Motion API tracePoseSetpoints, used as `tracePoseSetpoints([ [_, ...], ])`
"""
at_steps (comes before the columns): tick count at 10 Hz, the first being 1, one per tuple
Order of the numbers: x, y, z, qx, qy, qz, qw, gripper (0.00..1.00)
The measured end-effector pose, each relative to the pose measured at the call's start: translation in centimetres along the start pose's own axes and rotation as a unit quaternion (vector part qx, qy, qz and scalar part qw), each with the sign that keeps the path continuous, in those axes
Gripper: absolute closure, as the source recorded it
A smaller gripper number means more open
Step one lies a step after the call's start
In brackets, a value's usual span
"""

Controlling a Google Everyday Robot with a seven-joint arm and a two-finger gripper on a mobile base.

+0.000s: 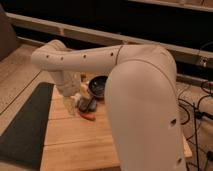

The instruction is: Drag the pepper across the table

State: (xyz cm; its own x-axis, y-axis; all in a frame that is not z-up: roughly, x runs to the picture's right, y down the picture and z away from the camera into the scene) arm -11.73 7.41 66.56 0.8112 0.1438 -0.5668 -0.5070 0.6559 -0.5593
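The pepper [89, 117] is a small orange-red piece lying on the light wooden table [80, 142], just in front of a white-and-dark blocky item [87, 105]. My white arm reaches from the right across the view, bends at the left and comes down to the gripper [71, 104]. The gripper is well above the table, just left of the blocky item and up-left of the pepper. The wrist hides part of the table behind it.
A dark blue bowl [98, 86] stands on the table behind the blocky item. A dark grey mat [25, 125] lies along the table's left side. My upper arm fills the right half of the view. Cables hang at the far right [200, 110].
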Motion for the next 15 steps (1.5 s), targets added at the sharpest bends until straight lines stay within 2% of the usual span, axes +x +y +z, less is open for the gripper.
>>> tracePoseSetpoints([
  [1, -0.1, -0.4, 0.0, 0.005, -0.006, -0.002, 1.0000, 0.35],
  [3, -0.5, -3.6, 0.0, 0.044, -0.042, -0.020, 0.9979, 0.35],
  [4, -0.7, -6.1, -0.2, 0.073, -0.069, -0.036, 0.9943, 0.35],
  [5, -0.7, -8.8, -0.3, 0.097, -0.103, -0.052, 0.9886, 0.35],
  [6, -0.6, -11.0, -0.2, 0.112, -0.139, -0.063, 0.9819, 0.35],
  [7, -0.4, -12.0, 0.0, 0.114, -0.166, -0.069, 0.9771, 0.35],
  [8, -0.3, -12.3, 0.8, 0.104, -0.194, -0.072, 0.9728, 0.35],
  [9, -0.3, -11.6, 2.2, 0.075, -0.219, -0.071, 0.9703, 0.35],
  [10, -0.3, -10.6, 3.4, 0.050, -0.228, -0.072, 0.9696, 0.35],
  [11, -0.2, -9.3, 4.8, 0.022, -0.231, -0.077, 0.9697, 0.35],
  [12, -0.1, -8.5, 6.5, -0.004, -0.225, -0.088, 0.9704, 0.35],
  [13, 0.1, -8.1, 7.7, -0.020, -0.213, -0.101, 0.9716, 0.35],
  [15, -0.1, -7.8, 8.2, -0.026, -0.208, -0.112, 0.9715, 0.35],
])
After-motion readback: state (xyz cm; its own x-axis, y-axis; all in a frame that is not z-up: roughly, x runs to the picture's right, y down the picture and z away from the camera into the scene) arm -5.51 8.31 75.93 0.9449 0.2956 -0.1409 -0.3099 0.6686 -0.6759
